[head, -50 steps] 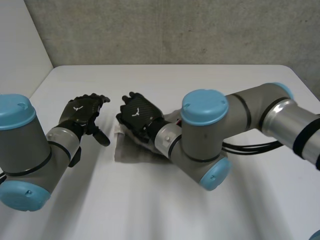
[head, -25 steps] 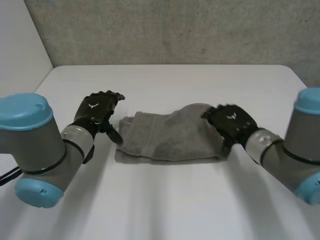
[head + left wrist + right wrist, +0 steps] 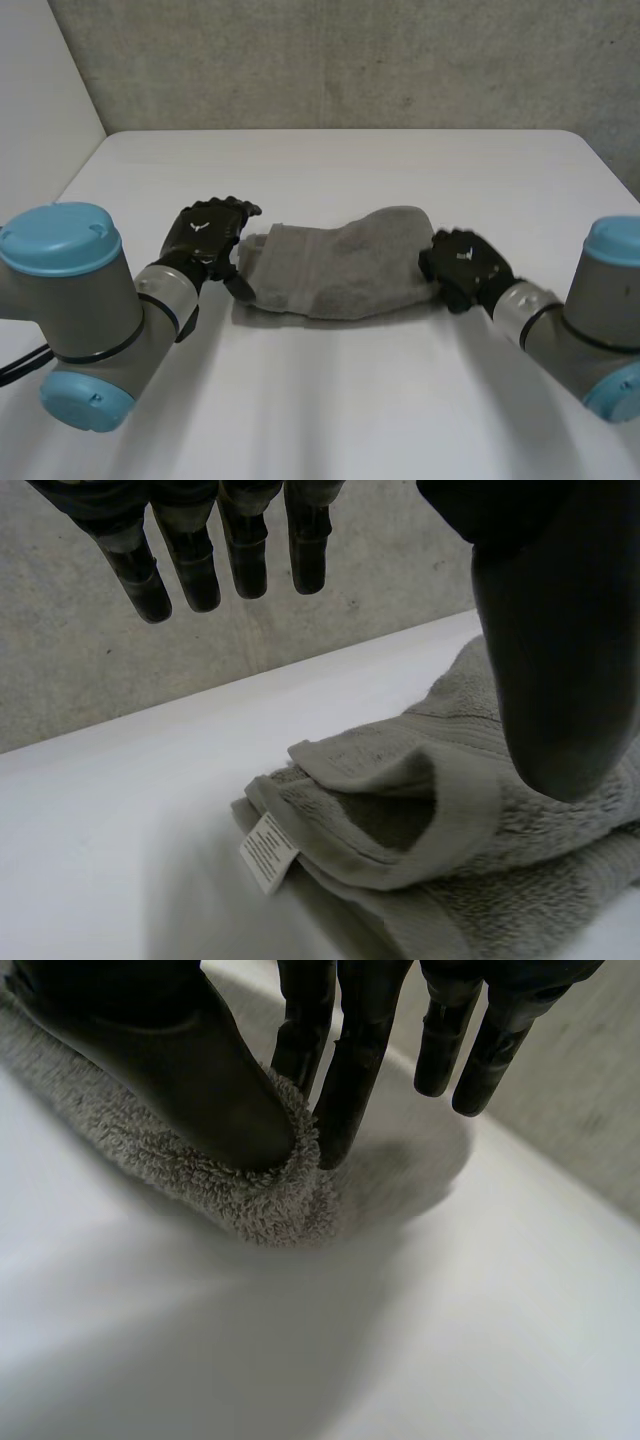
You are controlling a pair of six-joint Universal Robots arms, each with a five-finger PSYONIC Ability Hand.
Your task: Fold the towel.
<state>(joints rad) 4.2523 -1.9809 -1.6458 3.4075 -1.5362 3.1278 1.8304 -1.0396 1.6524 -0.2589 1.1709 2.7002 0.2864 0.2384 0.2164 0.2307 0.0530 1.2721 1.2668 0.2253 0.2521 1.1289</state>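
Head view showed the grey towel (image 3: 335, 268) lying as a rumpled, loosely folded band across the middle of the white surface (image 3: 340, 400), with one hand at each of its ends. The left hand (image 3: 208, 232) sat at the towel's left end, ending the left arm (image 3: 90, 300), which came in from the near left. The right hand (image 3: 463, 265) sat at the towel's right end, on the right arm (image 3: 590, 320), which came in from the near right. The towel's upper layer bulged higher toward the right hand and lay flatter in overlapping folds toward the left hand. A grey concrete wall (image 3: 350, 60) stood behind the far edge of the surface. In the left wrist view the left hand was released: its fingers (image 3: 245, 555) hung straight and spread above the surface, clear of the cloth. Its thumb (image 3: 555, 650) was held apart from them, over the folded end of the towel; whether the thumb touched the cloth could not be told. Below that hand the towel's layers showed as stacked hems with a pocket open between them. A small white label (image 3: 268, 852) stuck out from the corner nearest the fingertips. In the right wrist view the right hand was grasping the towel. Its thumb pressed down on the fluffy rolled edge, and one finger met the same edge from the other side, pinching the cloth between them. The other fingers of that hand pointed straight down beside it, off the cloth and above the bare surface.
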